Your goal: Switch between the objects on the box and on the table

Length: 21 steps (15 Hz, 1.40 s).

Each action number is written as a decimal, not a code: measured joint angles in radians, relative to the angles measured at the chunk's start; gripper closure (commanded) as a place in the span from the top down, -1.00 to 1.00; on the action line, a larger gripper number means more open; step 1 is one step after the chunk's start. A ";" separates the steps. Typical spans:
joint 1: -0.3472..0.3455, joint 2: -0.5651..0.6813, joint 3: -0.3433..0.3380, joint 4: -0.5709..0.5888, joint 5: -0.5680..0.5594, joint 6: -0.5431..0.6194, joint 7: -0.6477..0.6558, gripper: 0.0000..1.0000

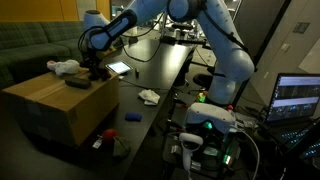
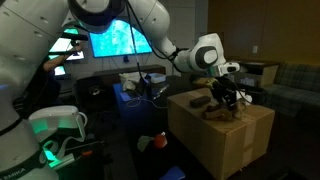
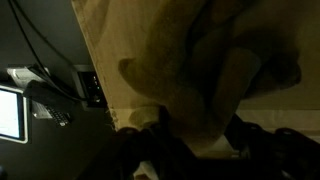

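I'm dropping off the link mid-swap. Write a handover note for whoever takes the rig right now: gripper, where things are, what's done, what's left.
Gripper: low over the top of the cardboard box. In the wrist view the jaws look apart with the brownish lumpy item between them.
On the box: white cloth, black bar, and a brownish lumpy item between the jaws.
On the table: blue block, a second white cloth, and the tablet.
Done: unclear which items have already been swapped.
Left: probably move the blue block to the box and the box items to the table.
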<state>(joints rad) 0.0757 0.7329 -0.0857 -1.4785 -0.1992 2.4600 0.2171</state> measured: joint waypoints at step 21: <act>0.002 0.235 0.104 0.485 0.023 -0.112 -0.338 1.00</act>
<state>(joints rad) 0.0780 0.9676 0.0182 -0.9939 -0.1764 2.3484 -0.1206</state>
